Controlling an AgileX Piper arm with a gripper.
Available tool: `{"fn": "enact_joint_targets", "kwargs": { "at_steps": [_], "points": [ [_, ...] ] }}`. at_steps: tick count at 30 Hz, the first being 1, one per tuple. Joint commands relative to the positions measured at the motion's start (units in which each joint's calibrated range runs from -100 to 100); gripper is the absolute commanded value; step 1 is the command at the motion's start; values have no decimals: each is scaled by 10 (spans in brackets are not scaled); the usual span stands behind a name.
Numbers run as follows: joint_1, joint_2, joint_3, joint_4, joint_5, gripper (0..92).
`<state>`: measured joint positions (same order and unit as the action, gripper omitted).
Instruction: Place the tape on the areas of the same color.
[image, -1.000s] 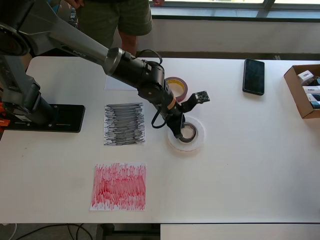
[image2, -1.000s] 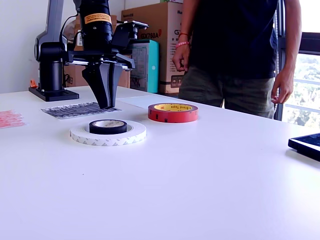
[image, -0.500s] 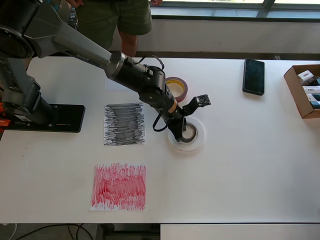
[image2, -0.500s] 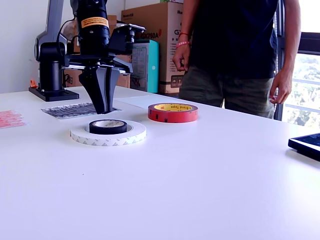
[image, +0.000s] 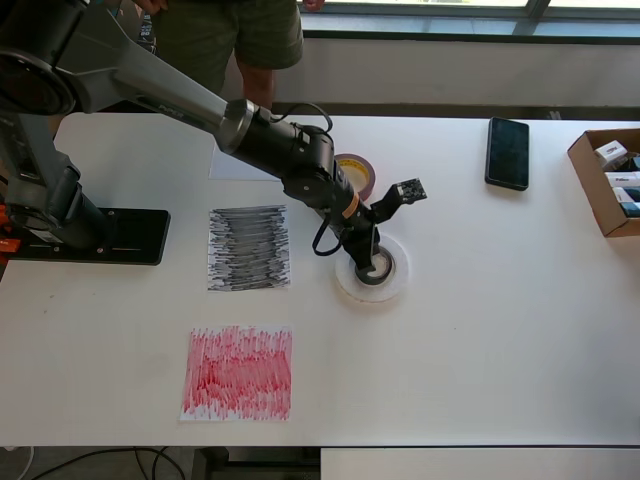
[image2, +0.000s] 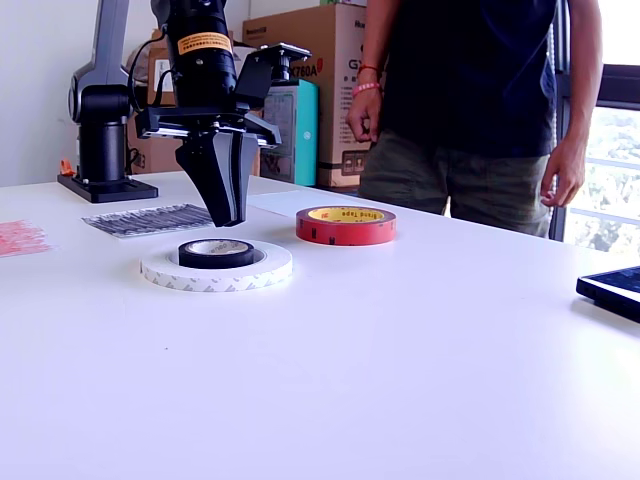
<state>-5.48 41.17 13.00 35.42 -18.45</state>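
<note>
**Observer:** Which step are you on?

**Arm:** The approach to the black roll (image2: 216, 252). It lies inside the white ring (image2: 216, 268), both flat on the table (image2: 420, 340). My claw (image2: 226, 218) hangs just above it, tips not touching. In the exterior view my fingers (image2: 221, 180) look pressed close together; the overhead view hides the gap.

**Observer:** Next move?

**Arm:** My judgement: spread the fingers, come down astride the black roll's wall, pinch it without catching the ring, lift, and carry it to the black-scribbled sheet (image: 249, 247).

**Observer:** The rest?

**Arm:** Red roll (image2: 345, 225) near the ring, off any sheet. Red-scribbled sheet (image: 239, 372) bare. Plain white sheet (image: 226, 165) mostly under my forearm.

**Observer:** Containers?

**Arm:** One open cardboard box (image: 592, 178) at the overhead view's right edge, holding small packets (image: 612, 154); labels too small to read. A phone (image: 507, 152) lies near it.
</note>
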Motion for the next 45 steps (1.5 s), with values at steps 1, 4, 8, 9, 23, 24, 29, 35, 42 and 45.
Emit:
{"fn": "enact_joint_targets", "kwargs": {
  "at_steps": [1, 4, 8, 9, 23, 24, 29, 35, 42, 45],
  "points": [
    [-2, -1, 5, 4, 4, 78],
    [-2, -1, 5, 4, 5, 79],
    [-4, -1, 6, 4, 6, 138],
    [-4, -1, 6, 4, 6, 149],
    [-5, 0, 5, 3, 0, 159],
    [-5, 0, 5, 3, 0, 160],
    [-5, 20, -5, 3, 0, 161],
    [-15, 70, -64, 12, 1, 162],
    [-12, 66, -63, 22, 5, 164],
    [-11, 64, -71, 65, 5, 164]
  ]
}}
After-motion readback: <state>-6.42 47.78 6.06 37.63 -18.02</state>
